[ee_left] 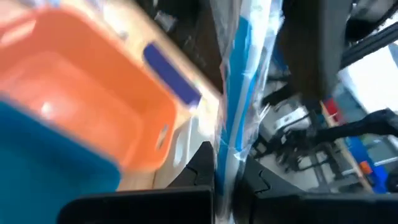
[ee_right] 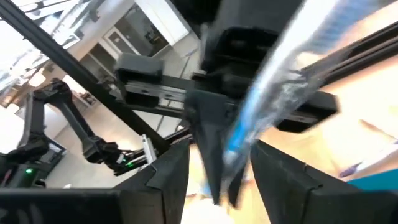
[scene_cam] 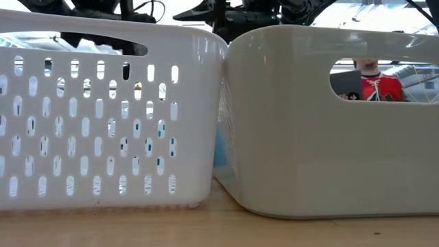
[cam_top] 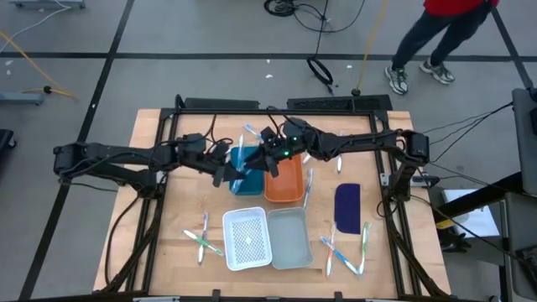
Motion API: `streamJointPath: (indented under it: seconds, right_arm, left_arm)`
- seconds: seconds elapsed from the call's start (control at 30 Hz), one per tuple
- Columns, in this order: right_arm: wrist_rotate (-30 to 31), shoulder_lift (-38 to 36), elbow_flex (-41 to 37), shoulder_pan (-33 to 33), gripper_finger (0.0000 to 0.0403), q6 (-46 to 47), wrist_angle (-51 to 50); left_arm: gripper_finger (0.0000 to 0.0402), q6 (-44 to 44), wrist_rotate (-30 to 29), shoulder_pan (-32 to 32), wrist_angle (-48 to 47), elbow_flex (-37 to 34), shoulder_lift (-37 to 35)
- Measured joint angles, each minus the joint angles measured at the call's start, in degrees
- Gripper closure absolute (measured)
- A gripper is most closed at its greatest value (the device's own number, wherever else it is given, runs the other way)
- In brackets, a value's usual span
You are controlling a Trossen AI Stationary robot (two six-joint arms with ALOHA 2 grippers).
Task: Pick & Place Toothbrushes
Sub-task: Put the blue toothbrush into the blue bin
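Holding a wrapped blue toothbrush pinched between the fingers of my left gripper, I have it raised over the blue bin at the middle of the table. My right gripper meets it there with its fingers spread, the same toothbrush passing loosely between them, so this looks to me like a handover in which the left now carries the load. To do it well I judge I should keep the left pinch firm on the crinkly wrapper, draw the right straight back without snagging the plastic, and only then tilt the brush down into its bin so it lies along the length instead of propping on the rim.

The orange bin shows a bare floor in my left wrist view. The blue bin looks empty too, though the arms cover part of it. Nearer the front edge, the white slotted basket and the pale grey tub stand side by side, touching, and both look empty from above. Loose toothbrushes lie on the wood: a few left of the basket, a cluster right of the tub, one beside the orange bin. A dark blue flat piece lies off to the right.
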Motion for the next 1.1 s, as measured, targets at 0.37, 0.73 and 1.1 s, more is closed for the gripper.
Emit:
streamJointPath:
  seconds: [0.37, 0.73, 1.1]
  right_arm:
    - [4.2, -2.4, -0.1, -0.7, 0.0272, -3.2, -2.4]
    - [15.4, -14.2, -9.4, 0.1, 0.0332, -7.9, -1.9]
    - [18.3, -31.6, -28.1, 0.0, 0.0398, -7.2, 8.2]
  left_arm:
    - [0.0394, -1.6, -1.1, -0.4, -17.7, 0.0, -8.5]
    - [0.0394, -8.5, 3.4, 2.7, -20.9, 0.0, -7.2]
    - [0.0394, -12.4, 9.4, 4.0, -30.8, 11.5, 5.4]
